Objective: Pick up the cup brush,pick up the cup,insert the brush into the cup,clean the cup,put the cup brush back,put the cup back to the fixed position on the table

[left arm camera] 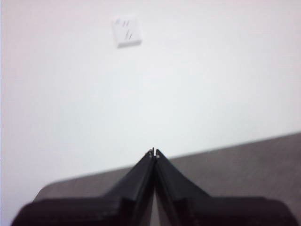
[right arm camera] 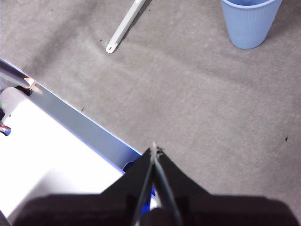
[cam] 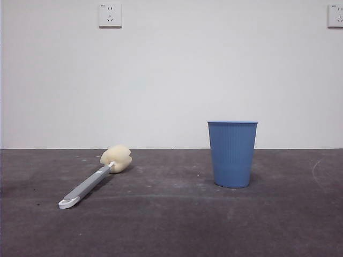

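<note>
The cup brush (cam: 94, 180) is laid flat on the table (cam: 171, 225) at the left, sponge head far, looped end near. The cup (cam: 232, 153) is stood upright to the right, well apart. The left gripper (left arm camera: 154, 153) and right gripper (right arm camera: 154, 149) are both closed on nothing.

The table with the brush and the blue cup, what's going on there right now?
Nothing is being handled yet. The cup brush lies flat on the table, sponge head toward the wall, and the cup stands upright apart from it. The left end effector is shut and points at the wall, away from both things. The right end effector is also shut, held above the table's near edge, short of the brush and cup. Neither arm shows in the front view.
</note>
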### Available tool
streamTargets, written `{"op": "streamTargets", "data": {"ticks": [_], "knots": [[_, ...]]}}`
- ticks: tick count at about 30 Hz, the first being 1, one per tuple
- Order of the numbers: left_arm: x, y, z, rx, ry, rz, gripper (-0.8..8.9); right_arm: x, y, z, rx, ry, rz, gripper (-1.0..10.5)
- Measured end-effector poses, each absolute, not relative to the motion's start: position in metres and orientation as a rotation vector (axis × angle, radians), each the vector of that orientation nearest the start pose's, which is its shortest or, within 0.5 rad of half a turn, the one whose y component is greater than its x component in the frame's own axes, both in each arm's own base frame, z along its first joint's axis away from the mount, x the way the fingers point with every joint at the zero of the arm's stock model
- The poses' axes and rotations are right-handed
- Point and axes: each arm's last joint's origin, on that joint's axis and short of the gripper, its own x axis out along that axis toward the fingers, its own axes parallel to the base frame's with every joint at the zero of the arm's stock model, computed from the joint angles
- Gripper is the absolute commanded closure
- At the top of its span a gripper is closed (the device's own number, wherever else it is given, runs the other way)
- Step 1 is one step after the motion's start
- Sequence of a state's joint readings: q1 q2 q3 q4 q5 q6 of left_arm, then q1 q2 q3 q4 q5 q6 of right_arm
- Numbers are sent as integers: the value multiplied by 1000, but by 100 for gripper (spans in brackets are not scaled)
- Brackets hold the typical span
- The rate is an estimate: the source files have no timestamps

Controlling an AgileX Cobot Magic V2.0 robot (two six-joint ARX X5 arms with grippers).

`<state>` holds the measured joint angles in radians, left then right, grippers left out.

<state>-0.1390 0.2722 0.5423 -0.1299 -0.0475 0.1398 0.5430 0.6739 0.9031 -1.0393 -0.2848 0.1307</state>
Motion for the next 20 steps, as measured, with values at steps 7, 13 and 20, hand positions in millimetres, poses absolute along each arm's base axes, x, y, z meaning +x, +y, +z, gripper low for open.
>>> {"op": "streamTargets", "data": {"ticks": [7,13,20], "knots": [[89,-5,229,143,-7,-24,817,85,61,313,9,874,725,945],[93,-3,176,106,70,-5,817,85,61,313,9,874,725,945],[95,-3,151,42,175,-3,817,85,61,313,9,874,725,945]]}}
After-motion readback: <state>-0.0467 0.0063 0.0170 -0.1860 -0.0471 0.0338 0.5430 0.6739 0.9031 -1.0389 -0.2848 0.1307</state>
